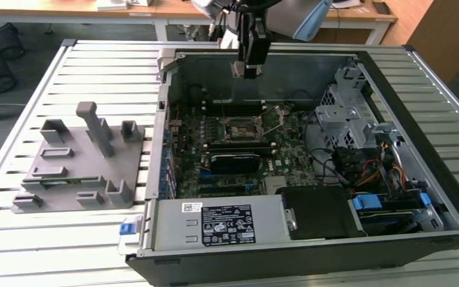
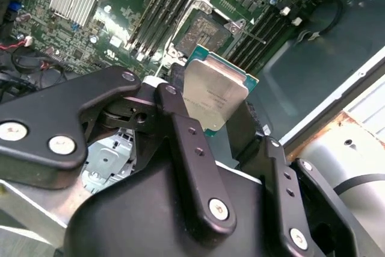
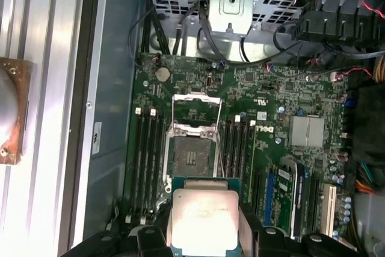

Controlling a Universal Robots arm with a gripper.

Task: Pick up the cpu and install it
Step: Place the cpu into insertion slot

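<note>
Gripper (image 2: 212, 108): clenched on cpu (image 2: 216, 91) by opposite edges; held raised over motherboard (image 3: 274, 97) inside open case (image 1: 293, 263); socket (image 3: 191, 156) frame lifted.

Pale silver cpu (image 2: 215, 96) with green rim, black tool (image 1: 248, 70), green motherboard (image 3: 264, 88), grey fixture (image 1: 70, 170), silver slatted table (image 1: 46, 242)

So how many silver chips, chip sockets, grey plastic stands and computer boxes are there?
cpu, the silver chip: 1
socket, open: 1
grey fixture: 1
computer case: 1
Total: 4
</note>
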